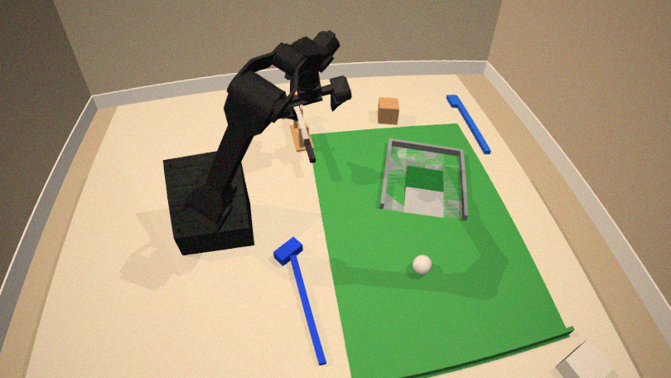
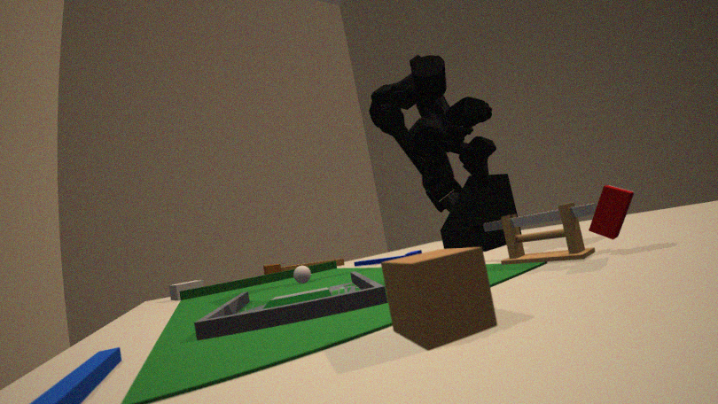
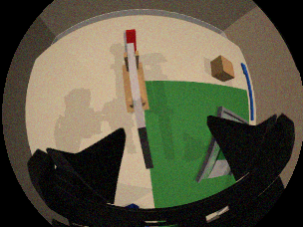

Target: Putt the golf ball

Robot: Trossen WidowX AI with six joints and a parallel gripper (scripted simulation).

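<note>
Wrist view: tool (image 3: 166,144) spread wide, empty, poised above red putter (image 3: 136,89), which lies across wooden rack (image 2: 545,236) near bench's far edge, shaft raised for easy grasp. Ball (image 1: 422,264) waits on green mat (image 1: 422,305), near side of ramp (image 1: 424,181).

Count of things on the bench, by kind.

Putters: four in all, one red putter (image 2: 610,211) lying across its wooden stand (image 2: 547,238) near the far edge, two blue ones, a blue putter (image 1: 301,294) near the bench's near edge and a second blue putter (image 1: 468,123) toward the far right corner, and one orange-brown putter beyond the mat's near edge. Golf balls: one white golf ball (image 1: 422,264). Green mats: one green mat (image 1: 375,305). Grey-walled ramp frames: one ramp frame (image 1: 424,179). Brown cubes: one brown cube (image 1: 388,110). Pale grey blocks: one grey block (image 1: 584,362) at the near right corner. Robot arms: one arm (image 1: 248,117), with one wide-open gripper (image 3: 166,141).
</note>
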